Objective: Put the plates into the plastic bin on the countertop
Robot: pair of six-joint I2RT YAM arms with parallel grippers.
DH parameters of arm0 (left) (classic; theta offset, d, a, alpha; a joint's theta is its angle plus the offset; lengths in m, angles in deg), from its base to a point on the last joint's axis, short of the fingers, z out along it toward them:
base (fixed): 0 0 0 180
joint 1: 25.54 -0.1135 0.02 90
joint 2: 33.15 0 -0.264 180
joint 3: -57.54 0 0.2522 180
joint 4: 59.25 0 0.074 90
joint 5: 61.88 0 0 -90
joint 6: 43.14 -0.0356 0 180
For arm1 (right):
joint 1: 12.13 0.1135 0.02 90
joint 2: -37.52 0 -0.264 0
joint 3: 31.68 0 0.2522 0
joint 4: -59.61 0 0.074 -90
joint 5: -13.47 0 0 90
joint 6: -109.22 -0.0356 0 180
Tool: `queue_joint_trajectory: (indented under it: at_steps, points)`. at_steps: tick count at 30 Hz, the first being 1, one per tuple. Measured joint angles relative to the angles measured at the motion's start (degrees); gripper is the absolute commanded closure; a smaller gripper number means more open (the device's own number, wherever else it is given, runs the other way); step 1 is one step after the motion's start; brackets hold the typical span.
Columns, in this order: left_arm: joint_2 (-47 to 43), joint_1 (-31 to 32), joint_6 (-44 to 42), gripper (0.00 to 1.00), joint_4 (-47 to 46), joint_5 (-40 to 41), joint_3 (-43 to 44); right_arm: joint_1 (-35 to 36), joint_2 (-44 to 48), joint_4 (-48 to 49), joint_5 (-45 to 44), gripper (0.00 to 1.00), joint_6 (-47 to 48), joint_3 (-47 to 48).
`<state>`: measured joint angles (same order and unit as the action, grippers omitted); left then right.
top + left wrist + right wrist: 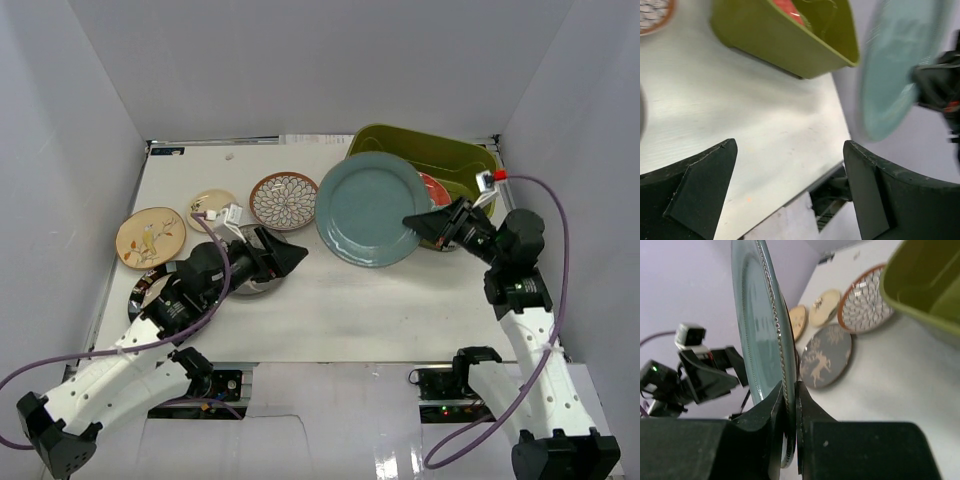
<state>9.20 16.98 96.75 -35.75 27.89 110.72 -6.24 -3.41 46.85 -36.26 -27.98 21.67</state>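
Nearest on the left, the left gripper [284, 252] hangs over the desk [330, 300] with its jaws wide and nothing between them. Further right, the right gripper [791, 390] has its jaws pinched narrow on the rim of the teal plate [362, 208]. The plate is held up on edge beside the olive-green bin [440, 155], where a red plate [436, 188] lies. The teal plate looks stiff, glazed, slippery and breakable. Such a small edge pinch may let it swing, so a deeper bite on the rim suits it.
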Motion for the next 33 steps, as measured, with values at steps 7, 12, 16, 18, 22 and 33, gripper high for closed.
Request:
queue_joint_trajectory:
  at_steps: [7, 12, 16, 18, 22, 33]
  points:
    - [-4.83, 0.00, -2.19, 0.02, 12.39, 9.49, -0.76, -3.41, -12.13, -1.79, -3.67, 0.92, 2.49, 17.33]
    - [-7.78, 0.00, -1.68, 0.02, 18.43, 13.16, -4.66, -7.78, -20.33, -5.11, -6.99, 0.92, 5.66, 25.75]
    - [-10.58, 0.00, -0.72, 0.02, 22.69, 14.99, -7.13, -11.93, -25.27, -9.49, -10.60, 0.92, 8.39, 29.88]
    - [-11.52, 0.00, -0.28, 0.02, 24.06, 15.72, -7.72, -13.35, -27.58, -11.37, -12.79, 0.92, 9.86, 31.50]
    - [-12.28, 0.00, 0.83, 0.02, 26.14, 16.70, -8.09, -14.49, -31.26, -13.42, -16.52, 0.92, 11.69, 32.30]
    - [-10.80, 0.00, 6.25, 0.02, 27.36, 19.78, -10.40, -14.56, -38.21, -15.87, -22.14, 0.92, 14.16, 32.35]
